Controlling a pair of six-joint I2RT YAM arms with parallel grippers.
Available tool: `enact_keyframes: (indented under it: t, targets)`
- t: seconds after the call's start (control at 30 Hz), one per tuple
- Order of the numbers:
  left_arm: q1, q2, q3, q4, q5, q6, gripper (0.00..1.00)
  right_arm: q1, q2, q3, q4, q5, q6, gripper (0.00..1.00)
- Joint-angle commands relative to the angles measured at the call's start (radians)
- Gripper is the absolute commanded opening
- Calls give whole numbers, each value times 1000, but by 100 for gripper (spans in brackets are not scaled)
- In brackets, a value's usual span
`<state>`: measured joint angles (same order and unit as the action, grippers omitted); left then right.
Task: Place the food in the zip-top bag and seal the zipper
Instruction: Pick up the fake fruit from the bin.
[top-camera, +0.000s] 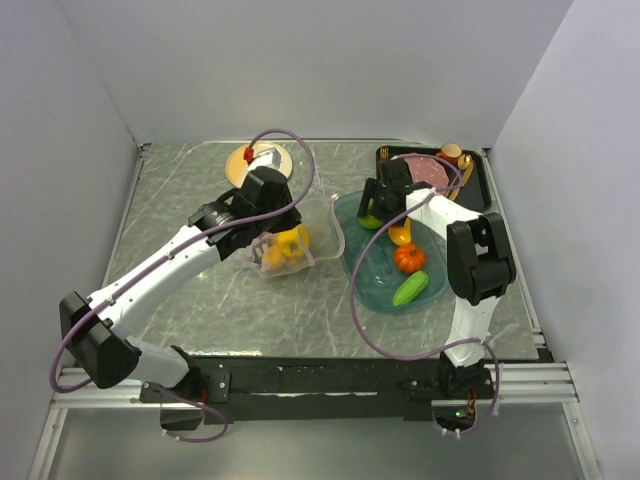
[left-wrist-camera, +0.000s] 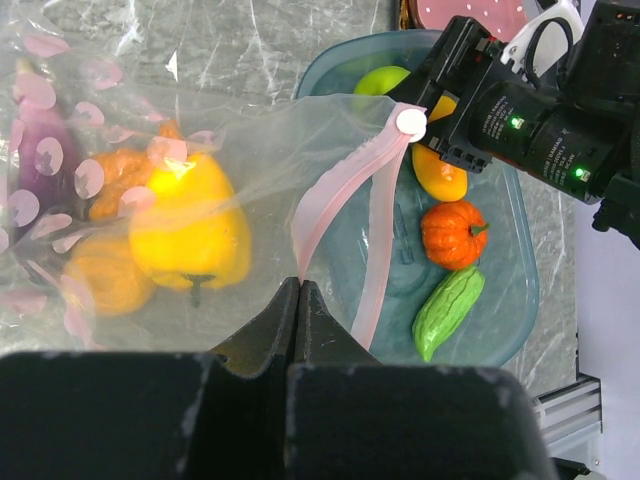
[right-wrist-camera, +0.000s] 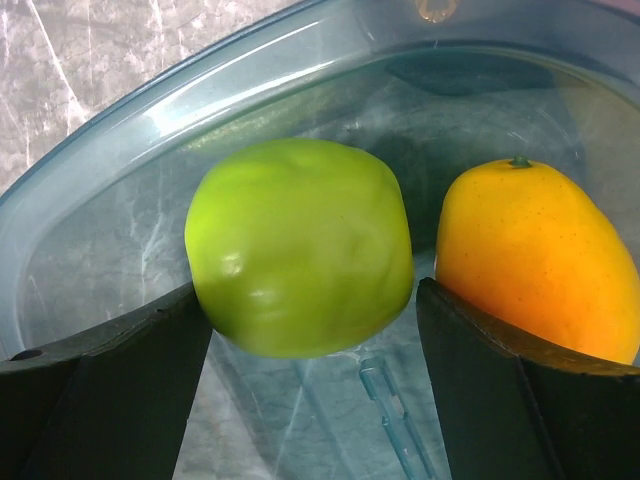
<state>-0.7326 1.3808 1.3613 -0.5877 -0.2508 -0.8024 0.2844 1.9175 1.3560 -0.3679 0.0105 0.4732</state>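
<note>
The clear zip-top bag (left-wrist-camera: 150, 110) lies left of the teal tray (top-camera: 378, 285) and holds a yellow pepper (left-wrist-camera: 195, 225), a purple eggplant (left-wrist-camera: 40, 150) and orange pieces (left-wrist-camera: 115, 180). My left gripper (left-wrist-camera: 300, 283) is shut on the bag's edge where the pink zipper (left-wrist-camera: 340, 190) starts; in the top view it (top-camera: 268, 243) is at the bag (top-camera: 312, 230). My right gripper (right-wrist-camera: 310, 290) is open, its fingers on either side of the green apple (right-wrist-camera: 300, 260) in the tray, the left finger touching it. An orange fruit (right-wrist-camera: 530, 260), a small red-orange pumpkin (left-wrist-camera: 450, 235) and a green cucumber (left-wrist-camera: 447, 310) lie in the tray.
A black tray with a pink plate (top-camera: 432, 168) stands at the back right, just behind the right arm. A round tan plate sits at the back centre. Grey walls close in the left, right and back sides.
</note>
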Motion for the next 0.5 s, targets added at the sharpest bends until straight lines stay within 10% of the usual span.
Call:
enact_keyframes:
  t: [0.0, 0.47]
  targets:
    - [-4, -40, -16, 43, 8, 0, 1, -4, 0, 14, 4, 2, -21, 86]
    - [-4, -46, -25, 45, 10, -4, 1, -4, 0, 20, 23, -41, -35, 32]
